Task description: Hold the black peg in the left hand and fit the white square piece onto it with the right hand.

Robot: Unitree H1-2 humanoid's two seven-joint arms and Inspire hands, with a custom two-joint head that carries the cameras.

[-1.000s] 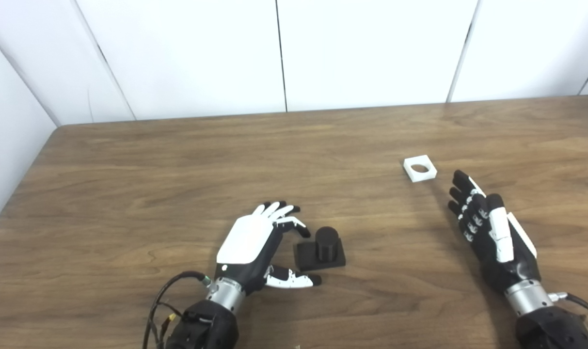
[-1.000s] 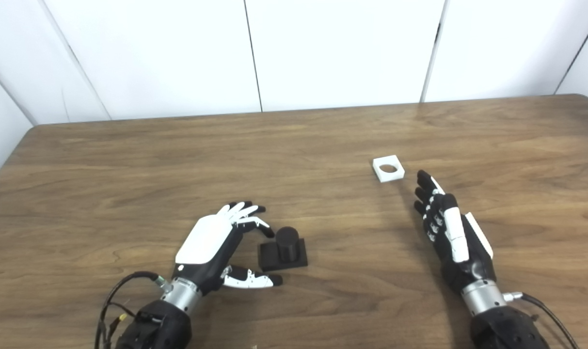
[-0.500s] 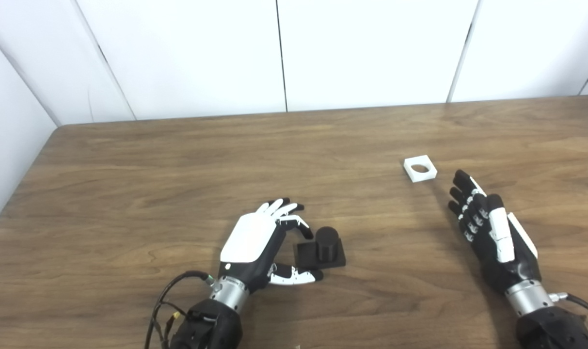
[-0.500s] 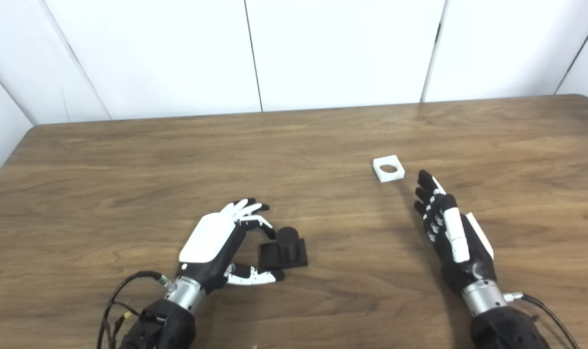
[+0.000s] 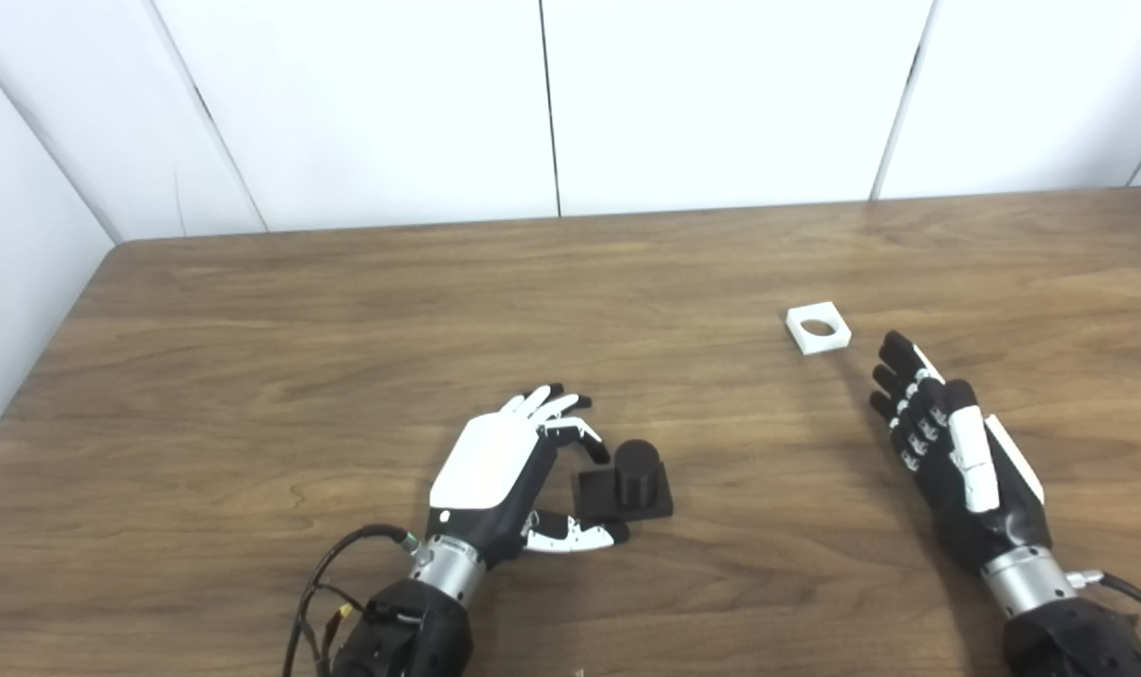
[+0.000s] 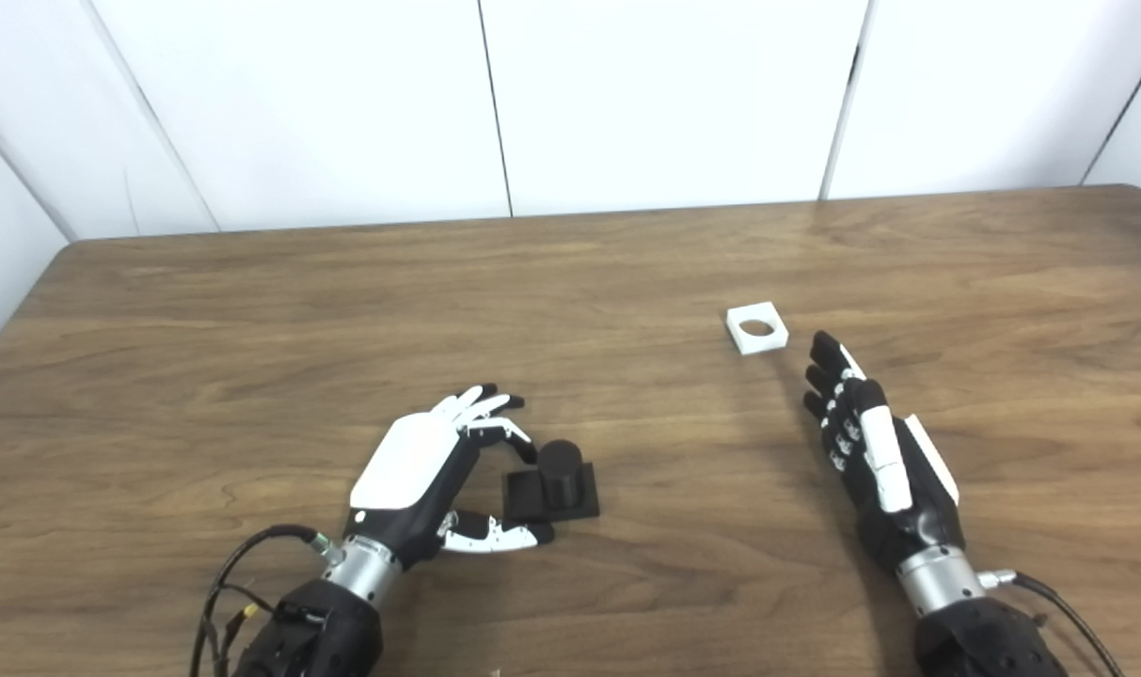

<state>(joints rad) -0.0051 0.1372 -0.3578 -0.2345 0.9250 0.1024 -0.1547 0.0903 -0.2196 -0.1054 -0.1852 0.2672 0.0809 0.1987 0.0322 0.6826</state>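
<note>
Black peg (image 5: 636,467), a short dark cylinder standing upright on a flat black square base (image 5: 624,496), sits on the brown wood-grain tabletop (image 5: 344,338) toward the near edge, about midway across. The left hand (image 5: 495,465), white-backed with black fingers, lies just beside it on the left. Its fingers (image 5: 556,409) curl above and toward the peg, and its thumb (image 5: 578,536) reaches along the near edge of the base. Fingers and thumb stand apart, cupped around the piece and not closed on it; whether any fingertip touches the peg or base cannot be told.

The white square piece (image 5: 818,328), a flat block with a round hole through its middle, lies flat on the tabletop well to the right and farther back. The right hand (image 5: 951,451) rests near it, on the near-right side, palm turned inward. Its fingers (image 5: 899,353) are stretched out straight toward the piece, with the fingertips close to it but apart from it. It holds nothing.
</note>
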